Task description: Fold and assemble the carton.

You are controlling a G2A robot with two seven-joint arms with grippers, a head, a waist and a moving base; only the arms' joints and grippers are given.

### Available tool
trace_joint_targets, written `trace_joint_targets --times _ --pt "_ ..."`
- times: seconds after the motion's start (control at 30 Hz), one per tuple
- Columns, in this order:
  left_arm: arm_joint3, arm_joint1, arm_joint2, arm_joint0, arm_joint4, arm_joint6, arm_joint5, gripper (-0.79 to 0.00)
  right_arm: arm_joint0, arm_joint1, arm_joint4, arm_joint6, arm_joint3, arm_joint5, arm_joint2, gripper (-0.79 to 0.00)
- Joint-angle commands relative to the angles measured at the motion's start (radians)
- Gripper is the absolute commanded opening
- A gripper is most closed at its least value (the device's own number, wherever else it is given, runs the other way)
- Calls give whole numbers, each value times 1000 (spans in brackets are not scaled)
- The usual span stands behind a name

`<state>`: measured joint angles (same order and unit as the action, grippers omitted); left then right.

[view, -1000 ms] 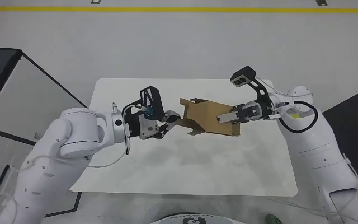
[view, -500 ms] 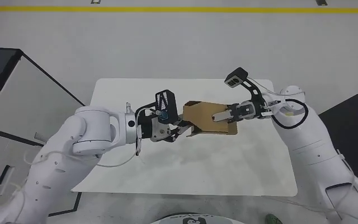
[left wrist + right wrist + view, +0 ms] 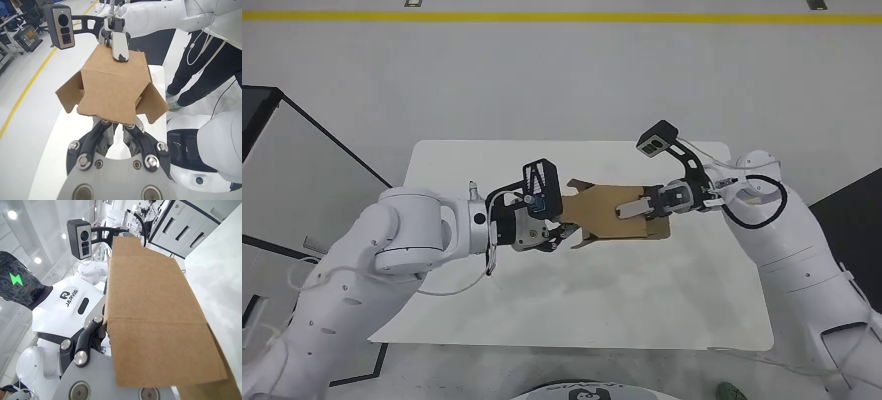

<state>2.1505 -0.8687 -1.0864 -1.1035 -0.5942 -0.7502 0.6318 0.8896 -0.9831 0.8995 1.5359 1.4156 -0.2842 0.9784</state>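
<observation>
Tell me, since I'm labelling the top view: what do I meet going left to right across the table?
First the left gripper, then the carton; the right gripper lies over the carton, so I leave it unplaced.

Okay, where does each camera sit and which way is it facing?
Top: above the arms, facing down on the table; both arms meet at the carton.
Left wrist: on the left arm, facing over the left hand at the carton's flaps and the right hand.
Right wrist: on the right arm, facing along the carton's side toward the left arm's camera.
Shared: all three show the carton.
</observation>
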Motion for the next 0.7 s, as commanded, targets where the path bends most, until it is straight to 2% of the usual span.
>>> trace_joint_targets --times 0.0,0.67 --pt "-3 0 1 0 2 -3 2 -785 -2 0 0 0 2 0 -5 -785" --pt "10 15 -89 -45 11 -4 13 -785 37 9 24 0 5 0 48 -785"
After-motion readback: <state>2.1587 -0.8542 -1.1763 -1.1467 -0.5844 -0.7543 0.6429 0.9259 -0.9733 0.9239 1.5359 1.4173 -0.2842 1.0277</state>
